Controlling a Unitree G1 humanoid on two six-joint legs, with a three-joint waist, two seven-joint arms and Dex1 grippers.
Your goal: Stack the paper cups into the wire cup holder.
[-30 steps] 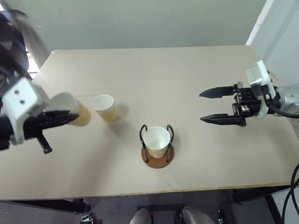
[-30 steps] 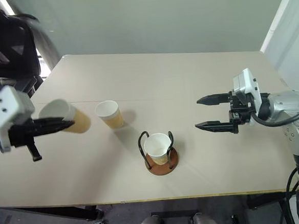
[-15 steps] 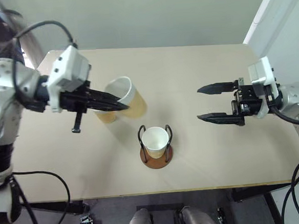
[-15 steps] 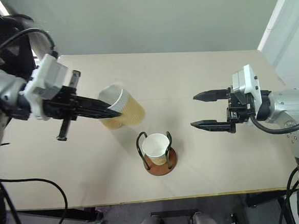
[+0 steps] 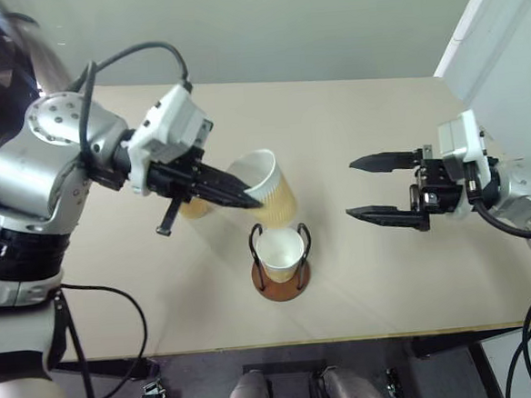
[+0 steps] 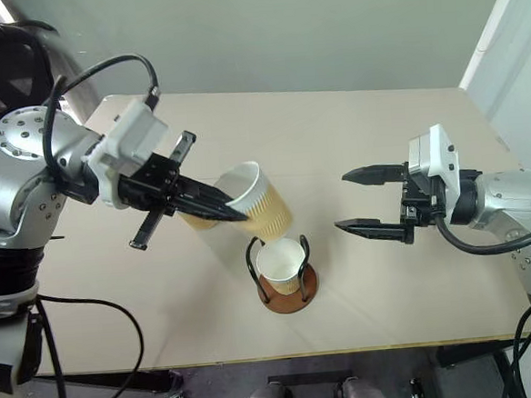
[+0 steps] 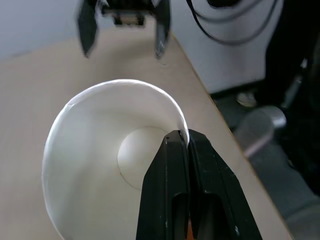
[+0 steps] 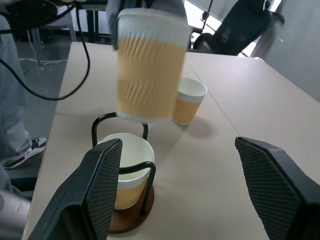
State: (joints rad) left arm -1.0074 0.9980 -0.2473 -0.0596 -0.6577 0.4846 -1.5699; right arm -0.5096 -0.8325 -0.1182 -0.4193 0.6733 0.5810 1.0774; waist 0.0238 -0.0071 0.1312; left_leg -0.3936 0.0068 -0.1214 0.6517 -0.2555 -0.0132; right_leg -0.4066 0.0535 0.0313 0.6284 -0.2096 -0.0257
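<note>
the left gripper (image 5: pixel 247 198) pinched a paper cup's (image 5: pixel 267 188) rim at frame centre, above the wire cup holder (image 5: pixel 280 263); the right gripper (image 5: pixel 367 188), mid-right, gaped empty.

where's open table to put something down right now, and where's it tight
Free: the far stretch of the table behind both arms, and the patch between the wire cup holder and the open right gripper. Crowded: around the holder, where the left gripper holds a cup above the seated cup, a third cup just behind.

The top of the holder (image 5: pixel 280 263) is blocked by a held cup (image 5: pixel 267 190); bare table (image 5: pixel 371 274) is left open beside it.
</note>
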